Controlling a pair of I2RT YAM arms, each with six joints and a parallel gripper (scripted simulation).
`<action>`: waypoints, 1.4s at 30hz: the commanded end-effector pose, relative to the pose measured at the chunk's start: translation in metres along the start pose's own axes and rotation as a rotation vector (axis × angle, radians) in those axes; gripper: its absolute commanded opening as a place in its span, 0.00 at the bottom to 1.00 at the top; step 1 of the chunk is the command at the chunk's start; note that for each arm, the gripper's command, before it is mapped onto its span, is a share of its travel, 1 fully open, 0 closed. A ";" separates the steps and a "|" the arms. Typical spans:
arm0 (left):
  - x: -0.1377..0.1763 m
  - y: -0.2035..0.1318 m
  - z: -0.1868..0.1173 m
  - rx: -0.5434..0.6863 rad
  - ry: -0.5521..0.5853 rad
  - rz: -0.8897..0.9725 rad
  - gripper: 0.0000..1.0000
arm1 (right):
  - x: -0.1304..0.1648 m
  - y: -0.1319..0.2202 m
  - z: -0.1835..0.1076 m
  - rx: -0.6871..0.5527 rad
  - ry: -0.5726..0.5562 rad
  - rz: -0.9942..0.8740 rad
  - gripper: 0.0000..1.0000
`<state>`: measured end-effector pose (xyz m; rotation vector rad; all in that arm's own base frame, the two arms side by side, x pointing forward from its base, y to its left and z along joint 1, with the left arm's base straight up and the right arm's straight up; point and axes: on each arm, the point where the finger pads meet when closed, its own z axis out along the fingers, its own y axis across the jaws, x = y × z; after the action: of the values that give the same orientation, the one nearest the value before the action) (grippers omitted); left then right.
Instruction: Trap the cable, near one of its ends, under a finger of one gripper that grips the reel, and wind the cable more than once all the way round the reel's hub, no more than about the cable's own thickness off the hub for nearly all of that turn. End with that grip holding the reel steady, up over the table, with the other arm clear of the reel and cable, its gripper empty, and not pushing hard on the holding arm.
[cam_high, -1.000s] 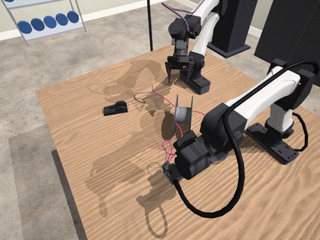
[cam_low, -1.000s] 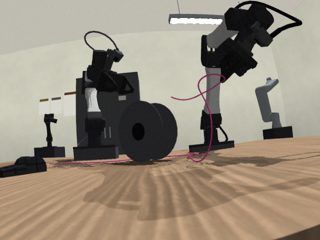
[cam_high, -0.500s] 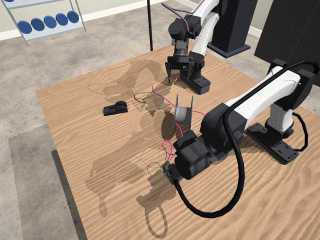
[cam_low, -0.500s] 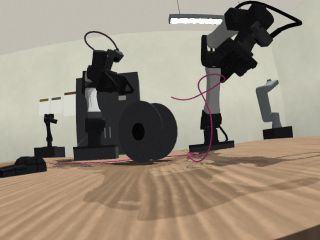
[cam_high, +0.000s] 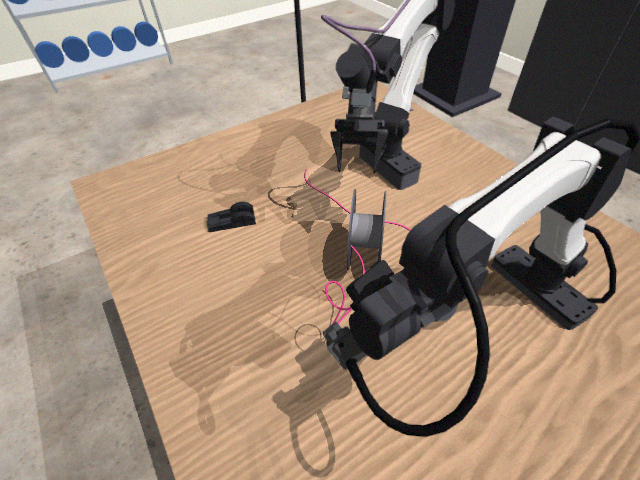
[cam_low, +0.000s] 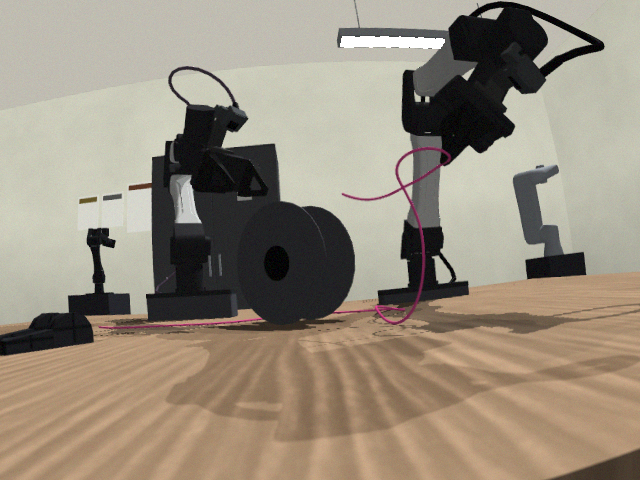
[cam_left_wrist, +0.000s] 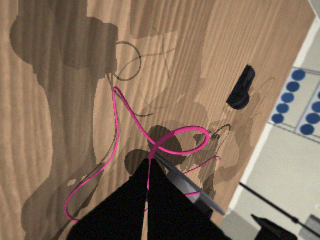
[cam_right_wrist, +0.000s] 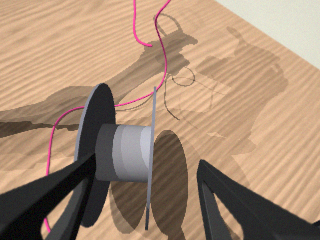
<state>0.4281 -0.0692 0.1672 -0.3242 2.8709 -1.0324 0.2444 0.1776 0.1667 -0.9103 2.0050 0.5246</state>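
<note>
One reel, one cable, standing inside the worktop's edges.
Left gripper is pinching cable; right is spreading empty.

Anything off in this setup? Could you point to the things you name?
Nothing looks damaged or spilled. The reel (cam_high: 366, 230) (cam_low: 281, 227) (cam_right_wrist: 131, 152) stands on its rims. One oddity: the pink cable (cam_high: 343, 295) (cam_low: 422, 248) (cam_left_wrist: 192, 128) (cam_right_wrist: 165, 62) makes a loose loop in the air by the left gripper (cam_left_wrist: 149, 165), a possible snag.
</note>
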 end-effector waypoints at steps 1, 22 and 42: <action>-0.002 0.000 0.002 0.014 0.019 -0.004 0.00 | -0.008 -0.002 0.004 0.013 -0.043 -0.013 0.75; 0.001 0.000 0.000 0.013 0.020 -0.007 0.00 | 0.003 -0.007 0.019 0.021 -0.065 -0.020 0.75; 0.022 -0.023 0.001 0.016 -0.010 0.018 0.00 | 0.006 -0.007 0.018 0.021 -0.063 -0.018 0.75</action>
<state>0.4127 -0.0796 0.1642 -0.3346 2.9035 -1.0444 0.2501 0.1807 0.1410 -0.9106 1.9924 0.5235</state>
